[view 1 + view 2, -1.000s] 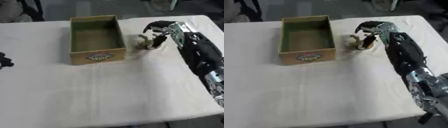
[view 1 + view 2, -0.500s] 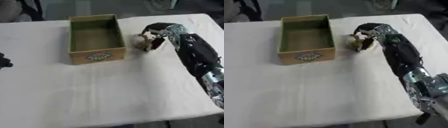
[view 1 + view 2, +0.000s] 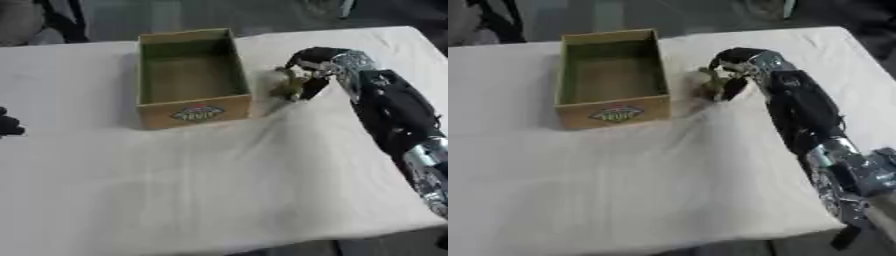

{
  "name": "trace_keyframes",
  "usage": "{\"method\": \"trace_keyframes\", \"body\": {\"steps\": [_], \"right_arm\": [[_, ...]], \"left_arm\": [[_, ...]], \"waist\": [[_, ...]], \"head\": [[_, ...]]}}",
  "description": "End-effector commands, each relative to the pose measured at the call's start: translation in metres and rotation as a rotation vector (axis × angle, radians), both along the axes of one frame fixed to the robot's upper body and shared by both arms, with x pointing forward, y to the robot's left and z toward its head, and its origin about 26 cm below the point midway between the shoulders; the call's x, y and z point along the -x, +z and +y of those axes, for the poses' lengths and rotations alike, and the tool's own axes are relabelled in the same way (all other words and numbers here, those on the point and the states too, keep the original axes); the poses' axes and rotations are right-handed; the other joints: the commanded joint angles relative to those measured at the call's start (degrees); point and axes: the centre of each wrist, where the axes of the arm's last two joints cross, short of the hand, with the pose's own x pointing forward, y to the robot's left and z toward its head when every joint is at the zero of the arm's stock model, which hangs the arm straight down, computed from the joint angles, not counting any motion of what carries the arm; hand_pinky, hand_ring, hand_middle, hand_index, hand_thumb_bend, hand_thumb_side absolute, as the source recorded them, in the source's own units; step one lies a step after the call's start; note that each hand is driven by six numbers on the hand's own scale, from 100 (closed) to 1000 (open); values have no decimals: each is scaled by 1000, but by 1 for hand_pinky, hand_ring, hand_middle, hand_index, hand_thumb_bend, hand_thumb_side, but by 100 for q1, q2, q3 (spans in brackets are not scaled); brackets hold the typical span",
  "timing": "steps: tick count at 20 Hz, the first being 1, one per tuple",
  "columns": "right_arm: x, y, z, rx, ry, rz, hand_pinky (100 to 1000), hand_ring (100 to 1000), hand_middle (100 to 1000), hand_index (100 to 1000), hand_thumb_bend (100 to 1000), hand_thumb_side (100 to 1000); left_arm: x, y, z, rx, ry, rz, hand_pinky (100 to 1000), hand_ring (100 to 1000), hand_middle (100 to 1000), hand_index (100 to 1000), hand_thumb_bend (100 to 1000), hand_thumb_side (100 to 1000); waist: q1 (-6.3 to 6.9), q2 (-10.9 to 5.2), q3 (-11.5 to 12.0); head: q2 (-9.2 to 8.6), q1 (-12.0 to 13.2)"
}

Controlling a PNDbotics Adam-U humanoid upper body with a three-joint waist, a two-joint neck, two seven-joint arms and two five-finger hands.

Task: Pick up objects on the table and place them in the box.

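1. The box stands open-topped on the white cloth, its long sides running away from the robot; it is tan card with an olive inside and a printed label on the near wall
2. Nothing can be made out inside the box; only the bare olive floor and walls show
3. The right hand is just to the right of the box, level with its near half, and the black arm runs back from it toward the lower right of the view
4. Its fingers are curled round a small object, pale cream above and olive-brown below; its kind cannot be told
5. The object sits between the hand and the right wall of the box, close to that wall but apart from it; whether it rests on the cloth or is lifted cannot be told
6. The cloth is drawn into a ridge that runs from under the object toward the near right corner of the box and on toward the robot
7. The left hand shows only as a dark tip at the view's left edge, well to the left of the box and a little nearer than its front wall; I cannot tell whether its fingers are spread or curled
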Motion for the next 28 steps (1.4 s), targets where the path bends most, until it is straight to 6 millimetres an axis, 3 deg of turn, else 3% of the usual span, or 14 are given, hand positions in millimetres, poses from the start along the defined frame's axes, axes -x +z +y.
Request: {"method": "trace_keyframes", "body": {"steps": [1, 8, 12, 20, 28], "right_arm": [[2, 9, -13, 6, -24, -13, 732, 769, 760, 799, 448, 463], [3, 6, -14, -18, -29, -27, 451, 508, 527, 587, 454, 444], [3, 8, -13, -38, -32, -80, 322, 394, 442, 503, 368, 423], [2, 23, -12, -67, 16, -225, 271, 354, 414, 473, 348, 411], [-3, 56, -3, -94, 76, -318, 254, 341, 402, 458, 336, 399]], "left_arm": [[0, 8, -1, -1, -10, -29, 531, 513, 498, 604, 406, 437], [0, 9, -1, -1, -9, -29, 531, 513, 499, 604, 405, 437], [0, 9, -1, 0, -9, -30, 531, 514, 499, 604, 404, 438], [0, 10, -1, -1, -10, -33, 532, 514, 499, 604, 404, 438], [0, 10, 0, -3, -6, -34, 532, 514, 499, 605, 404, 436]], "waist": [[10, -56, -2], [8, -55, -1], [10, -54, -7], [-9, -52, -32], [-35, -72, -26]], "head": [[-6, -14], [-5, -15], [-6, -14], [-14, -10], [-17, 9]]}}
